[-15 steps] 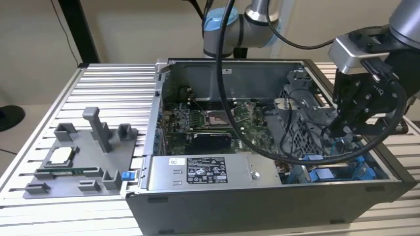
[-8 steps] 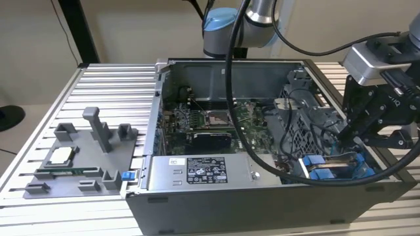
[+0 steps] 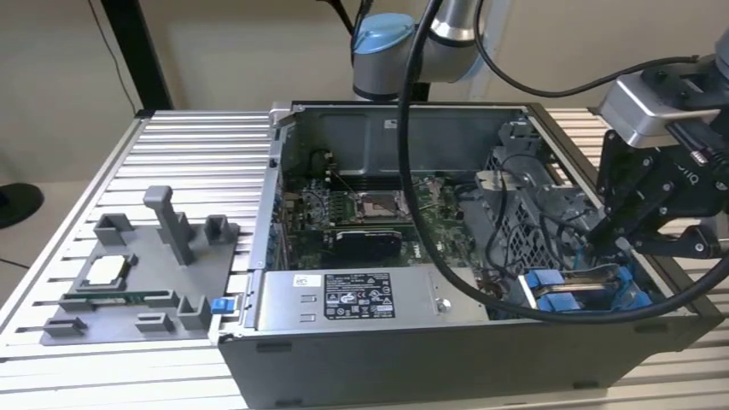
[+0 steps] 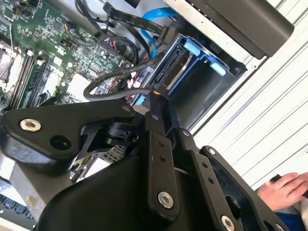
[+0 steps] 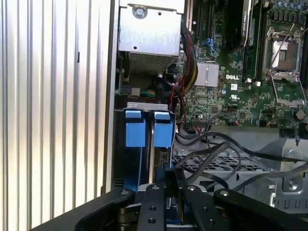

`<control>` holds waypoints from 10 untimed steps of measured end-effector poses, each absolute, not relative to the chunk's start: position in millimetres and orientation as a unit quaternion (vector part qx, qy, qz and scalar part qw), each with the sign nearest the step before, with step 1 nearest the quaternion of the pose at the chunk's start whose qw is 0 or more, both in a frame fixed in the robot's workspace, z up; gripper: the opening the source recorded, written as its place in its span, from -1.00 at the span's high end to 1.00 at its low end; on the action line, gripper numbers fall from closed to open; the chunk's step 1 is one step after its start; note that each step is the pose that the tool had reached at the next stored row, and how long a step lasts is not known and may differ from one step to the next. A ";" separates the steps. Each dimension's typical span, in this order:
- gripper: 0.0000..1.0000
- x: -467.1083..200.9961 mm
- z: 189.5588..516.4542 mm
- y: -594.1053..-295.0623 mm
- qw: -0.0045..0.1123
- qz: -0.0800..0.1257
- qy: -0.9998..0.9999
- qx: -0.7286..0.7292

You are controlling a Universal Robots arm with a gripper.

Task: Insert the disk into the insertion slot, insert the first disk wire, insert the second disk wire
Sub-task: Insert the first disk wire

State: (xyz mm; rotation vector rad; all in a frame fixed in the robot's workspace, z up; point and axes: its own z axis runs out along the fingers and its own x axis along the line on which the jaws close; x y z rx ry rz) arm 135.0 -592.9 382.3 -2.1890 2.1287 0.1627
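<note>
My gripper's [image 4: 157, 98] jaws pinch the disk wire [image 4: 91, 89] right at the disk [image 5: 163, 132] — in the case [image 3: 456, 359] corner — to plug it, I think.

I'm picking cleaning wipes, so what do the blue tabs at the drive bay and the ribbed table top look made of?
Blue tabs: likely moulded plastic, uniform bright colour, soft matte sheen. Table top: probably extruded aluminium, pale silver-grey grooved slats with dull metallic shine.
</note>
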 end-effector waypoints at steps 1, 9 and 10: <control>1.00 135.8 382.1 -592.9 0.040 0.055 0.696 -0.715; 1.00 138.2 380.4 -596.3 0.060 0.080 0.694 -0.712; 1.00 138.5 380.2 -597.6 0.060 0.081 0.695 -0.712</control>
